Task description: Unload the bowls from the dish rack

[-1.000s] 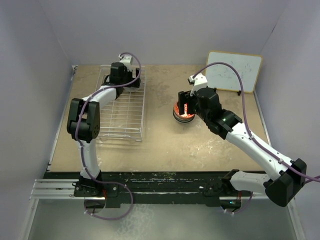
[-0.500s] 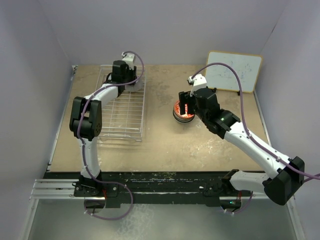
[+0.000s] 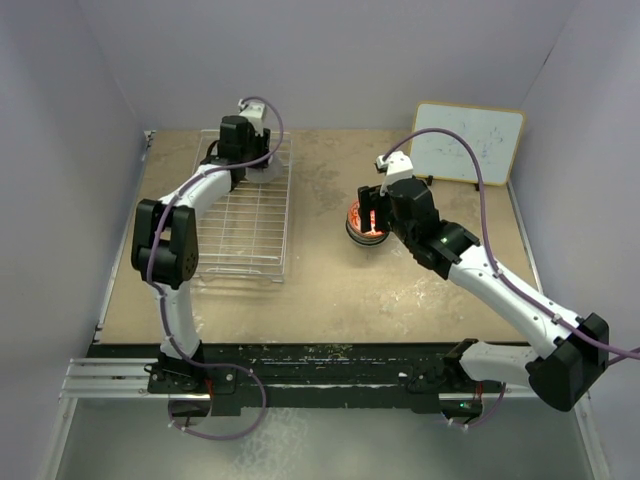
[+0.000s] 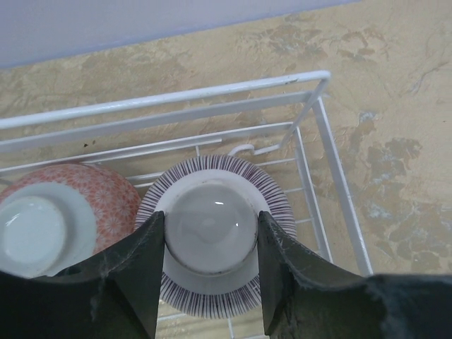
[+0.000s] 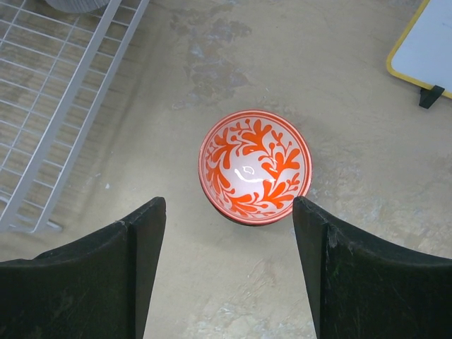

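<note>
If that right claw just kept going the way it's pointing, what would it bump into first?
The right gripper would likely meet the orange-patterned bowl, upright and centred between its open jaws; depth unclear.

The far right corner of the rack (image 4: pixel 212 92) is a tight squeeze. A striped bowl (image 4: pixel 212 226) sits upside down there, with the rack's far rail just behind it and the side rail just to its right. A red patterned bowl (image 4: pixel 106 201) is right up against its left side, so there's no slot for a finger there. The raised foot is the only part with room round it, and the left gripper (image 4: pixel 210 222) hugs it on both sides. Nearer in, the rack is bare grid.

On the table (image 3: pixel 330 290), the orange bowl (image 5: pixel 254 166) has bare tabletop all round. The right gripper (image 5: pixel 227 205) hangs over it, jaws wide, with a gap on each side. The whiteboard (image 3: pixel 470 142) stands well apart at the far right.
</note>
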Controlling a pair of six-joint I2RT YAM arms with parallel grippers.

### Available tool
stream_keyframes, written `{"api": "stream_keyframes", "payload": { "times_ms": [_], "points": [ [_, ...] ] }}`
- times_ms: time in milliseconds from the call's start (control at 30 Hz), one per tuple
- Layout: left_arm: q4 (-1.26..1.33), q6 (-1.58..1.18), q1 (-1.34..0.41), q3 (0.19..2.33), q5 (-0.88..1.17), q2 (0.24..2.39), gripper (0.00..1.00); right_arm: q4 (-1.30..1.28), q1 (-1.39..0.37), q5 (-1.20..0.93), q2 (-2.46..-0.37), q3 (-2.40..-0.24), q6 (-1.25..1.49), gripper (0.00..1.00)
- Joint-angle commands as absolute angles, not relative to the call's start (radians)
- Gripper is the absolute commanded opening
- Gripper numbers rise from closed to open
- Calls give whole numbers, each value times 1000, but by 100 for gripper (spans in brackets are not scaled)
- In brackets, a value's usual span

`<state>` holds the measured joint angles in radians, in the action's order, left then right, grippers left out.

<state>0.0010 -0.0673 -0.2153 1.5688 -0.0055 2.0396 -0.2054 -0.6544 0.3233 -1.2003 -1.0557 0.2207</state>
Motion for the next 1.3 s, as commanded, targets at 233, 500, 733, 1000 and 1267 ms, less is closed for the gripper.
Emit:
{"api": "stream_keyframes", "payload": {
  "times_ms": [233,500,733,1000,1267],
  "points": [
    [-65,-186,-174,1598,62,1774,0,-149,-658,231,-1169,-1070,269,74],
    [72,-450,-58,1372,454,1598,0,34,-655,-52,-1215,-1103,384,75],
    [296,-670,-16,1148,657,1441,0,529,-612,-437,-1292,-1056,708,78],
    [587,-928,-15,922,685,1308,0,1139,-574,-509,-1440,-908,1082,80],
    [625,-967,-15,834,674,1215,0,1242,-575,-531,-1540,-929,1151,75]
  ]
}}
